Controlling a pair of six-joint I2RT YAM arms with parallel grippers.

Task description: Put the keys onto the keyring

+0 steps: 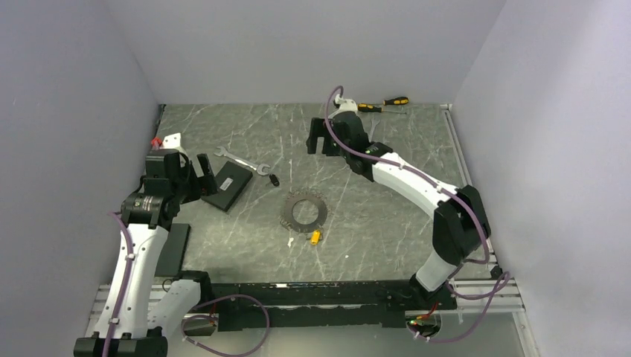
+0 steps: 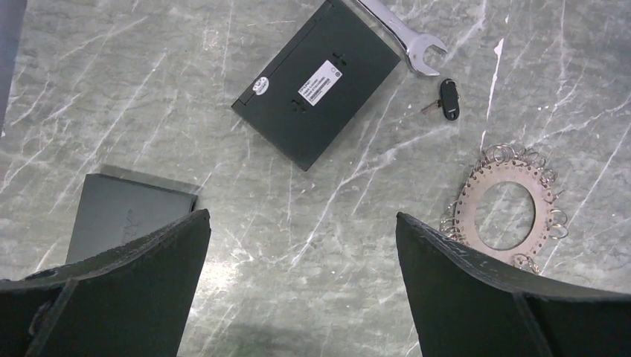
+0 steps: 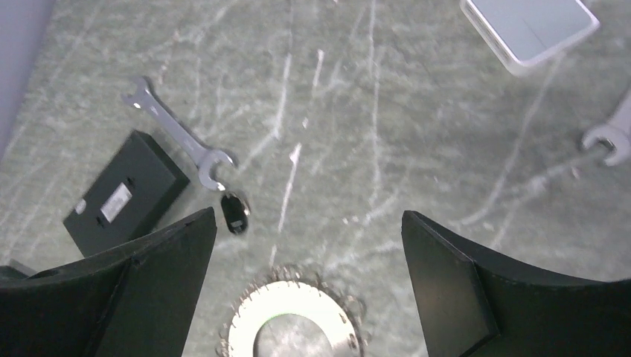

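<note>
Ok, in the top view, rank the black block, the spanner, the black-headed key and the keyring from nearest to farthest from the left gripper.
From the left gripper:
1. black block, close beside it on its right.
2. spanner, just beyond the block, farther back.
3. black-headed key, past the spanner's right end.
4. keyring, in the centre, farthest.

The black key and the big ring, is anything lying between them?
No. In the left wrist view only bare table lies between the black key and the keyring. The top view shows the same.
</note>
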